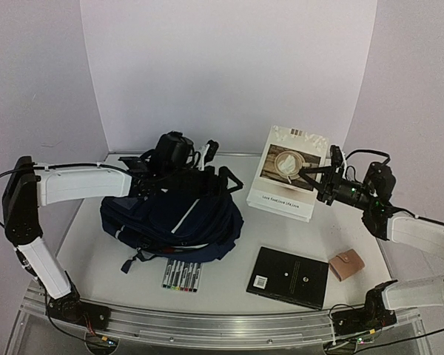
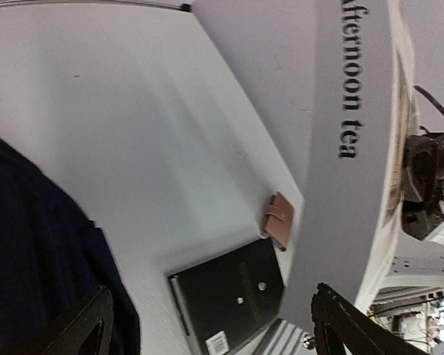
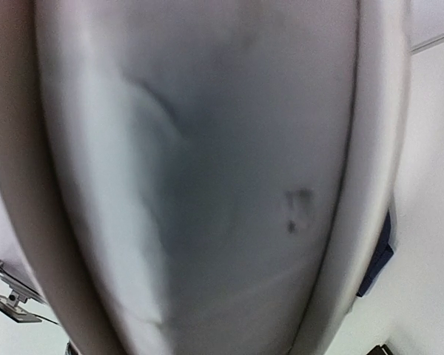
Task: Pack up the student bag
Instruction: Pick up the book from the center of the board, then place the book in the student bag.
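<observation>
Left gripper (image 2: 211, 291): jaws spread wide, nothing between them, at the far edge of the student bag (image 1: 170, 218). The bag lies slumped left of centre on the white table (image 1: 223, 275). Right gripper (image 1: 311, 182): clamped on the right edge of a white book (image 1: 285, 174), spine reading "afternoon tea"; plain white backdrop (image 1: 229, 66) behind.

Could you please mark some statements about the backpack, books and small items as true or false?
1. The coloured marker pens lie beside the dark navy fabric backpack, on the arms' side. True.
2. The small tan wallet lies on the flat black notebook. False: it lies beside it, on the white table.
3. The left gripper is open and empty. True.
4. The white coffee-cover book is inside the backpack. False: it is outside, with the right gripper at its edge.
</observation>
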